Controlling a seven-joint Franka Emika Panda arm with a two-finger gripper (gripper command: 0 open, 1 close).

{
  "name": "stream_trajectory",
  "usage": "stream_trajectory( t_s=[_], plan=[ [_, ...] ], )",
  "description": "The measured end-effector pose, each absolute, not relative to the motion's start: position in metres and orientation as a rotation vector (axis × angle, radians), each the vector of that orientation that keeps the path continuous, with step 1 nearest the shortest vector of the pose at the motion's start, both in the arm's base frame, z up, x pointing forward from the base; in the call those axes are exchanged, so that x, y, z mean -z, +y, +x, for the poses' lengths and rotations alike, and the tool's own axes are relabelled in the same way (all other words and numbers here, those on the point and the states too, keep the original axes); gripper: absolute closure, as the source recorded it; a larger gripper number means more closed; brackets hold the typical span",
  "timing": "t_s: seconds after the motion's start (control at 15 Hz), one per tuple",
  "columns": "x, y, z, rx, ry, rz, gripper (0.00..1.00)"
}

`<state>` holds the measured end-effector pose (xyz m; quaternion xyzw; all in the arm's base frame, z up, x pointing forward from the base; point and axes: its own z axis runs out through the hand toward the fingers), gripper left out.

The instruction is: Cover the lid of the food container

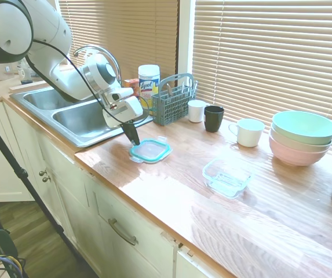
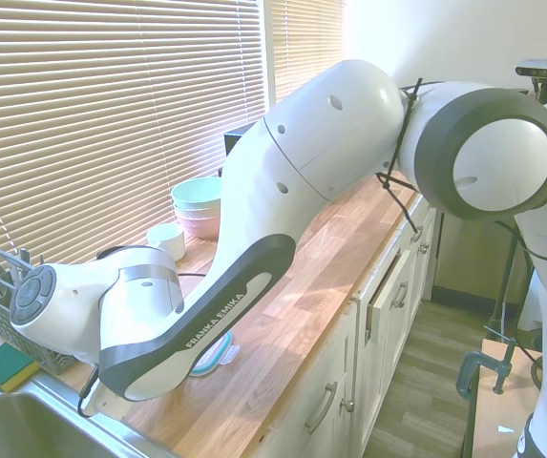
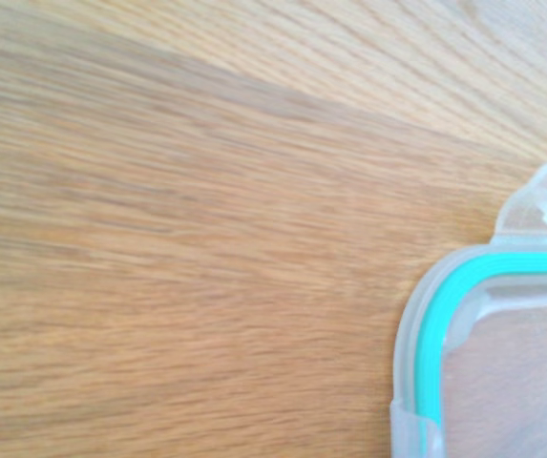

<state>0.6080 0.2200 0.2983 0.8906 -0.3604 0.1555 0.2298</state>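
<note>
The claw point(image 1: 134, 139), its fingers apparently together though I cannot tell, should grip the lid point(image 1: 150, 150) by its sink-side rim well in from the table's point(image 1: 171, 191) front edge.

"Lysol" canister point(image 1: 149, 83); "FRANKA EMIKA" arm point(image 2: 218, 322)

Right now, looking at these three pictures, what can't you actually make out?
- Pincer: its dark tips merge at the lid's edge in the first exterior view, so open or shut is unclear.
- Second exterior view: the arm hides nearly all of the lid and all of the food container.
- Wrist view: only one lid corner shows; the rest is cut off.
- Lysol canister: its small print is unreadable.
</note>
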Motion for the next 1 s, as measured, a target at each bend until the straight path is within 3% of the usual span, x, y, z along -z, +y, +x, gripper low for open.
stream_trajectory(
  t_s=[0.4,1.0],
  plan=[
    [-0.308,0.211,0.609,-0.42,-1.042,2.457,1.0],
    [-0.384,0.169,0.589,-0.41,-1.105,2.558,1.0]
  ],
)
